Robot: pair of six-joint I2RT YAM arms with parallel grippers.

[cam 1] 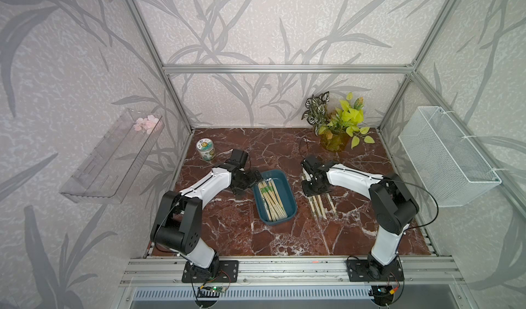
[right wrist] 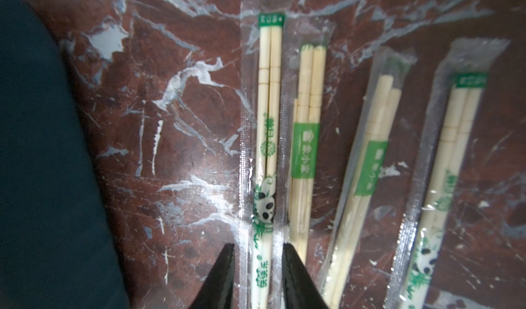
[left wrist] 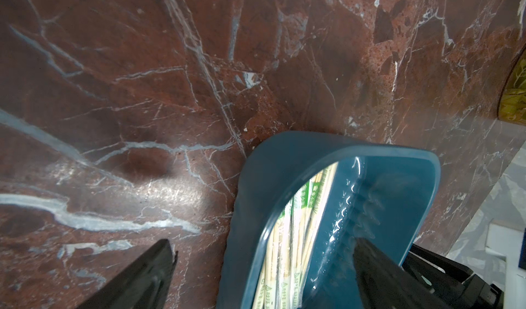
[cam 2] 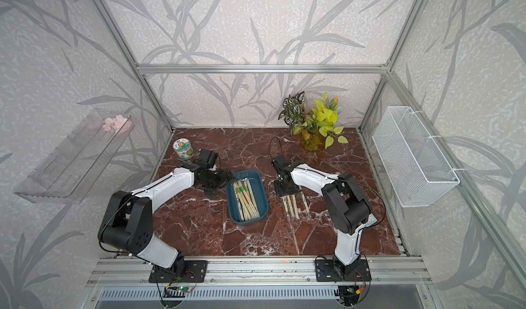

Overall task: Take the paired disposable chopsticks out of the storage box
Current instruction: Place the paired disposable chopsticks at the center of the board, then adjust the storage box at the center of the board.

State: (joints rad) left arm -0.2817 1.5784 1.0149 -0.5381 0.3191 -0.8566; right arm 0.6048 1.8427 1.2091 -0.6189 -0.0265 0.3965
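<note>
Marble tabletop (cam 1: 284,236) carried the storage box (cam 1: 286,192) at centre, long side running near to far. Left gripper (cam 1: 254,178) sat at the box's far-left corner, fingers wide apart, one outside the wall and one over the inside. Right gripper (right wrist: 259,247) hung low, right of the box, fingers slightly apart either side of one wrapped pair (right wrist: 269,122), not pinching it. Most paired disposable chopsticks (cam 1: 271,199) lay bundled in the box. Four pairs (cam 1: 320,206) lay flat on the table just right of it.
</note>
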